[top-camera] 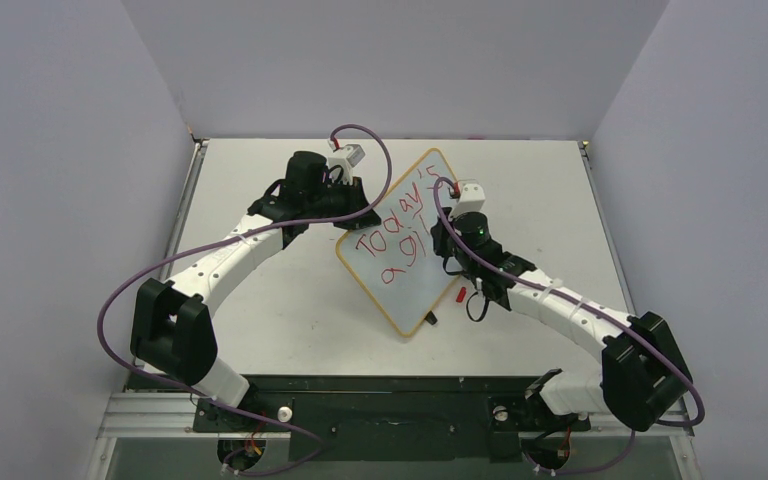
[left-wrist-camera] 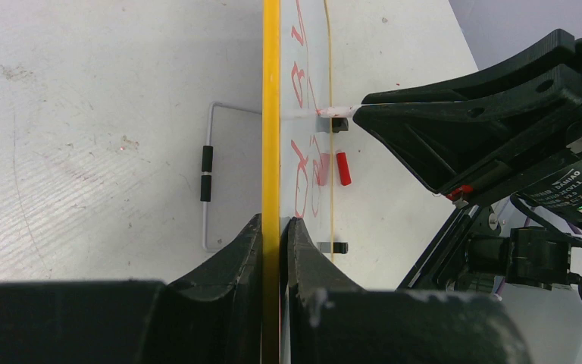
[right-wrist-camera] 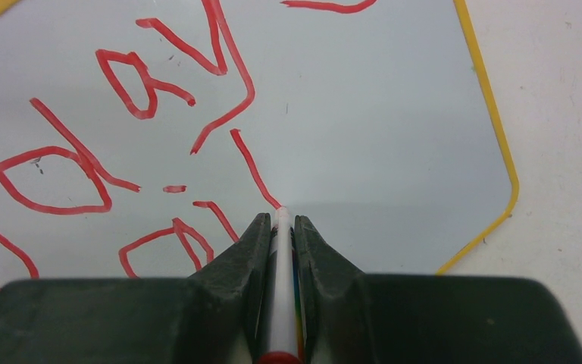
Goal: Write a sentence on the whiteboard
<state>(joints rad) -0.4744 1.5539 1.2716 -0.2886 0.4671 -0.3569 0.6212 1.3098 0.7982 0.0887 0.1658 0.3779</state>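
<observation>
The whiteboard (top-camera: 412, 300) sits in the middle of the table, its written face turned to the right arm. My left gripper (left-wrist-camera: 274, 224) is shut on its yellow frame edge (left-wrist-camera: 271, 114). The sentence (top-camera: 400, 235) is in red marker in two lines; its letters fill much of the left half of the right wrist view (right-wrist-camera: 144, 83). My right gripper (right-wrist-camera: 281, 220) is shut on a slim white marker (right-wrist-camera: 280, 288). The marker's tip touches the board at the lower end of a short red stroke (right-wrist-camera: 254, 171). The left wrist view also shows that tip (left-wrist-camera: 337, 111) against the board.
A loose red cap (top-camera: 460, 294) lies on the table by the board's lower right edge. Two small black clips (left-wrist-camera: 339, 247) sit on the board's far edge. A thin wire stand (left-wrist-camera: 207, 174) lies behind the board. Grey walls enclose the table.
</observation>
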